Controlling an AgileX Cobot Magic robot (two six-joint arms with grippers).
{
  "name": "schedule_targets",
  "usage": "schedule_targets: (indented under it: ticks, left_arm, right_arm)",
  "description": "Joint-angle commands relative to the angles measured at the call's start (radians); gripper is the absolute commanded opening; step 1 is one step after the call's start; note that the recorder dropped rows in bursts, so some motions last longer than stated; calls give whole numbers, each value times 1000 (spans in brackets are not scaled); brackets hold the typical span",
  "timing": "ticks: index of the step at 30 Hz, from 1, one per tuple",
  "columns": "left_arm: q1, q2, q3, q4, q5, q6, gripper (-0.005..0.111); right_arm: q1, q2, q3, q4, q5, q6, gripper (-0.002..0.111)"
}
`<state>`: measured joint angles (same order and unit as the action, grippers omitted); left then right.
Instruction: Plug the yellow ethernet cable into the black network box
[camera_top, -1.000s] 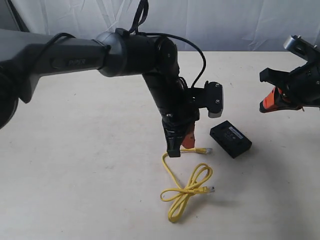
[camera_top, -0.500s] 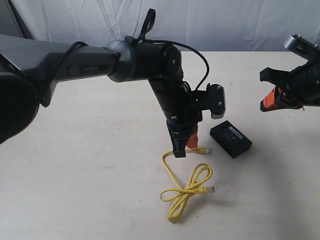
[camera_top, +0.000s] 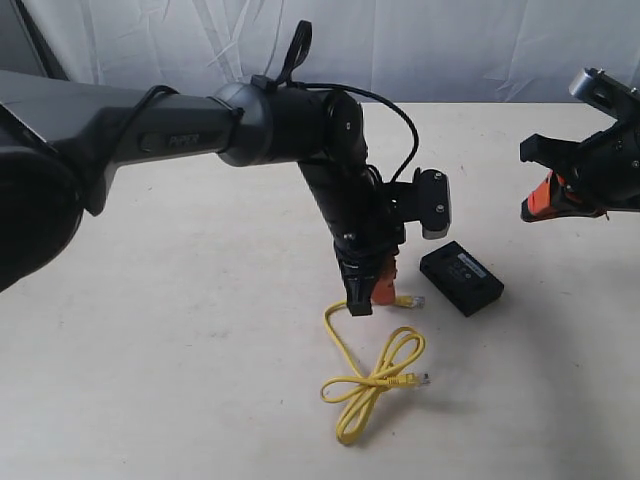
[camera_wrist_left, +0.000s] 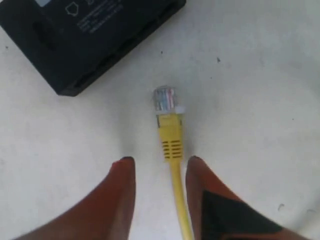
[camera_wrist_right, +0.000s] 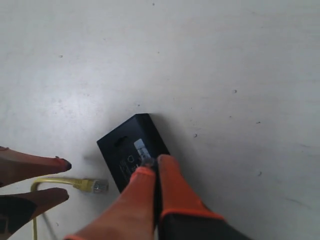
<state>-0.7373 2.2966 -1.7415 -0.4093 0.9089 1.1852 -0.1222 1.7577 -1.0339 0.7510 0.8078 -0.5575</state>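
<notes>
**Left jaws opened, plug not yet in the box**

On the table (camera_top: 180, 350), the left gripper (camera_wrist_left: 160, 160) had parted its jaws within the last second. We saw them partly open, straddling the cord without pinching it. The right gripper (camera_wrist_right: 152, 164), well apart from the black network box (camera_top: 461, 278), was closed and empty. The yellow ethernet cable (camera_top: 372, 378) lay beside the box, its clear plug (camera_wrist_left: 164, 99) near the port side, uninserted. We judged a regrasp necessary.

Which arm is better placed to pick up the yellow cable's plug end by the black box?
Left. The left gripper stands open astride the thin bright-yellow ethernet cable just behind its clear plug, close to the flat black plastic network box. The right gripper hangs shut, off to the side.
</notes>
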Motion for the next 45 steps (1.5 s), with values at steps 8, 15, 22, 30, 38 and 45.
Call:
schedule_targets:
  ticks: [8,15,22,30,38,45]
  left_arm:
    - [-3,36,-4,25,36,0,24]
    - [-3,23,-4,76,33,-62,0]
    - [-3,-17,-4,240,6,-298,0]
    - [-25,-24,-4,222,-22,-362,0]
    - [-67,-28,11,214,-96,-457,0]
    - [-93,-28,57,349,-180,-616,0]
  right_arm:
    - [-5,-6,5,7,-10,0,-1]
    - [-5,-6,5,7,-10,0,-1]
    - [-5,22,5,12,-13,0,-1]
    - [-5,85,5,68,-10,0,-1]
    - [-5,111,5,91,-21,0,-1]
    - [-5,156,5,122,-33,0,-1]
